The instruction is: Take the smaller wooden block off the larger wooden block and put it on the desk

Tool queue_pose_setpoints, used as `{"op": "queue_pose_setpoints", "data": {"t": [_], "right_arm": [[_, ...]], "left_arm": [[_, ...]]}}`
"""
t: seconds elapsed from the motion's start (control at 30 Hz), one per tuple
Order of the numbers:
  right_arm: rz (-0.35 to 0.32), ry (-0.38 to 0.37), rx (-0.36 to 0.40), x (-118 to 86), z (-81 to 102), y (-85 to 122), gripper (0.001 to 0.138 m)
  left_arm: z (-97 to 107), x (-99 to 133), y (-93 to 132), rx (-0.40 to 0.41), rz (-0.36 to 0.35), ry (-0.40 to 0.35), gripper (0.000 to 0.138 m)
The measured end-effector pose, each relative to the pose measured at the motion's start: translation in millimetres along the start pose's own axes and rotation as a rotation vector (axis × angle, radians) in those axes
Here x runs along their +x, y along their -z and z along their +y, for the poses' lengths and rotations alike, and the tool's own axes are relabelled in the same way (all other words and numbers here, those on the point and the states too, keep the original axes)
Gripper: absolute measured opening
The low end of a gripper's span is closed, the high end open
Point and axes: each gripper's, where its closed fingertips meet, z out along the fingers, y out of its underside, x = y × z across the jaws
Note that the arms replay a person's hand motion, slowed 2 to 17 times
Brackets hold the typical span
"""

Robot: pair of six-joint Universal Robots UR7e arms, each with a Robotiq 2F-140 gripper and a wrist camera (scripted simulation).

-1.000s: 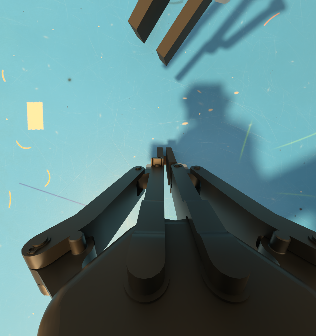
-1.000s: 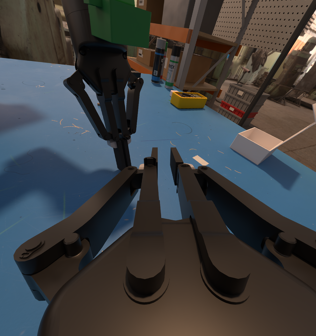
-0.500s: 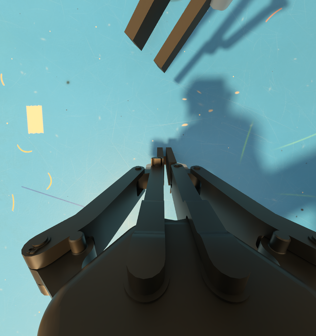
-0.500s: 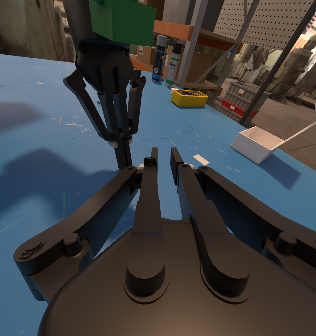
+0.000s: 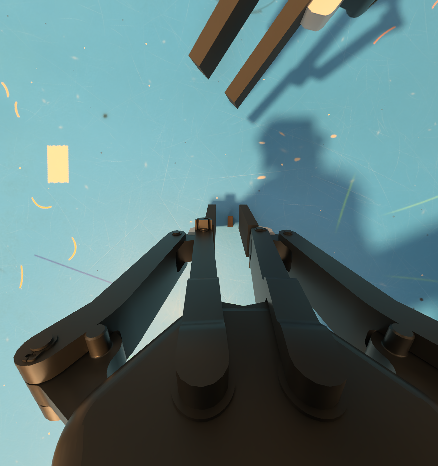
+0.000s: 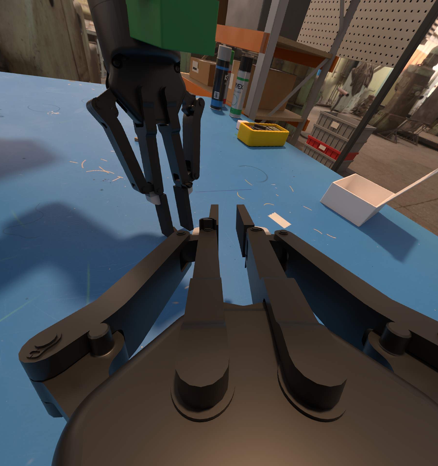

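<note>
Looking at a big blue desk (image 6: 238,156), scratched up, w/ shadows all over, under both pincers.

Next biggest: right gripper (image 6: 226,209), filling the bottom of its own cam. Fingers parted by a modest gap, nothing in between, just bare desk. Not gripping anything.

Then left gripper (image 5: 227,209), pointing straight down at the desk. Seen from the right cam as just ahead-left of the right gripper's tips, green box (image 6: 172,22) mounted up on its arm. Fingers a little apart, not clamped on anything afaict.

Further out, past the desk edge: metal shelf rack (image 6: 263,63) w/ pegboard, ahead-right of the right pincer. White box (image 6: 351,199) w/ lid flipped open, well off to its right by the desk edge. Yellow tray (image 6: 263,135) far ahead, slightly right. Two spray cans (image 6: 221,78) beyond that, beside the rack.

Pale tape strip (image 6: 279,219) flat on the desk, near the right gripper's right fingertip.

Smallest: smaller wooden block (image 5: 230,221), tiny brown bit right between the left gripper's fingertips, w/ a sliver of space on both sides. Looks to be down on the desk, but too small to be 100% sure.
</note>
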Motion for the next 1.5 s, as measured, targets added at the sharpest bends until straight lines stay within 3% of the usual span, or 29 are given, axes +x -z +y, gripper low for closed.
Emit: {"op": "queue_pose_setpoints", "data": {"t": [0.3, 0.6, 1.07, 1.5], "right_arm": [[0.001, -0.005, -0.002, 1, 1.1, 0, 0.019], [-0.002, -0.01, -0.009, 1, 3.0, -2, 0.019], [-0.004, -0.005, -0.031, -1, 7.8, -6, 0.019], [-0.01, -0.011, -0.052, -1, 13.2, -11, 0.019]], "left_arm": [[-4, -3, 13, 0.072, -0.002, 0.024, 0.025], [-11, -14, 38, 0.195, -0.033, 0.064, 0.027], [-33, -35, 83, 0.51, -0.067, 0.15, 0.025], [-45, -66, 107, 0.816, -0.167, 0.259, 0.025]]}}
